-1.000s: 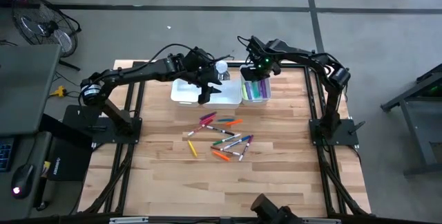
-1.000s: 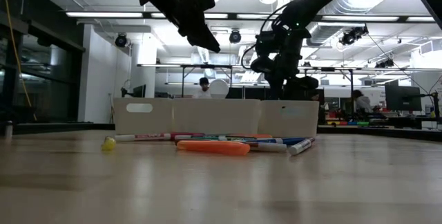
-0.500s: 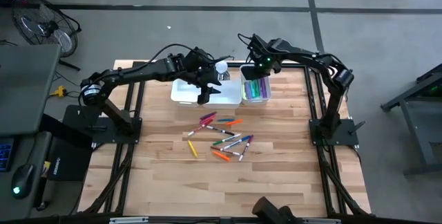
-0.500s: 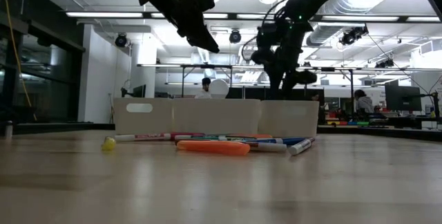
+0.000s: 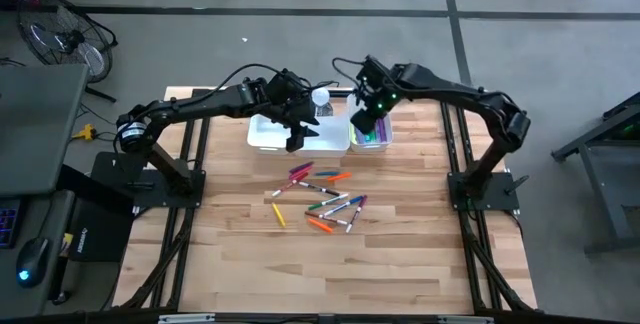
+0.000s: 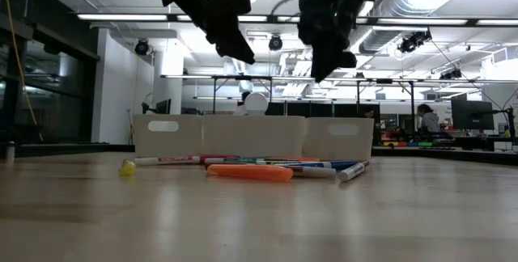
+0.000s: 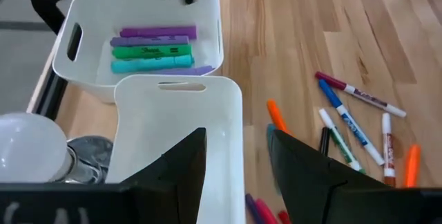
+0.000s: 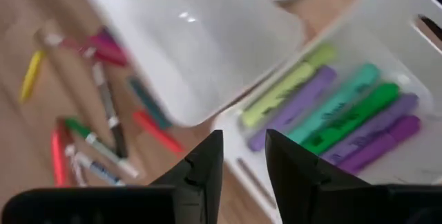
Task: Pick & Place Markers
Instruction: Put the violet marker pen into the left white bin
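Several loose markers [image 5: 322, 199] in mixed colours lie flat on the wooden table, near of three white bins; they also show in the low view [image 6: 251, 170]. The right bin [image 5: 385, 137] holds purple, green and teal markers [image 8: 345, 117] lying on its bottom. The other two bins have nothing in them. My left gripper [image 7: 238, 175] hovers open above the middle bin [image 5: 268, 134]. My right gripper [image 8: 243, 158] hangs open above the right bin's near left corner [image 5: 362, 119], holding nothing.
A white bulb-shaped object on a metal base [image 5: 320, 98] stands at the far edge beyond the middle bin. A small yellow thing [image 6: 127, 167] lies left of the marker pile. Bare wood stretches near of the markers. People stand in the room behind the table.
My right gripper has risen from low over the right bin and moved toward the table's near and left side, ending higher above the bin's near left corner. The markers and bins lie as before.
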Available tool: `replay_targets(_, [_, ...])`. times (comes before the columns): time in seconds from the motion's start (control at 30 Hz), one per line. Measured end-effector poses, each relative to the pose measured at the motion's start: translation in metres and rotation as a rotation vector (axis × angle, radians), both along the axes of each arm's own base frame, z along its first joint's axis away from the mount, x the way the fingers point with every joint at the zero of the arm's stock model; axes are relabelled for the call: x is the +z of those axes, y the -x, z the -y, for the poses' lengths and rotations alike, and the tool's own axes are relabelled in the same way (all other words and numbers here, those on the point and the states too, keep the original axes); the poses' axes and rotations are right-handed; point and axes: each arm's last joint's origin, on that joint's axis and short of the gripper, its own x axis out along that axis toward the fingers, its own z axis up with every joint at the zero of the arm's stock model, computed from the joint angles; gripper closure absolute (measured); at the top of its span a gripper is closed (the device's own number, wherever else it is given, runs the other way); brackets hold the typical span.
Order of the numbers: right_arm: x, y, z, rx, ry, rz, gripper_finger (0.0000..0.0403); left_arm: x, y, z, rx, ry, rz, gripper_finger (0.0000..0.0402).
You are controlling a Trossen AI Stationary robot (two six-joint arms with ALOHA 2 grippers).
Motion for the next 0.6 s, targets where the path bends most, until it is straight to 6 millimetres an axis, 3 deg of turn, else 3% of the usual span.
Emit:
replay_targets(0.2, [0.007,-0.008,-0.036,0.188,0.038,-0.016,0.0306,-0.001,-0.006,0.016,0.007,0.054,-0.010,0.0243])
replay_targets(0.4, [0.005,-0.012,-0.067,0.353,0.076,-0.090,0.0307,-0.001,-0.016,0.051,0.057,0.046,-0.040,0.0243])
replay_targets(0.6, [-0.012,-0.008,-0.102,0.509,0.062,-0.112,0.0307,-0.002,-0.022,0.082,0.141,0.054,-0.054,0.0243])
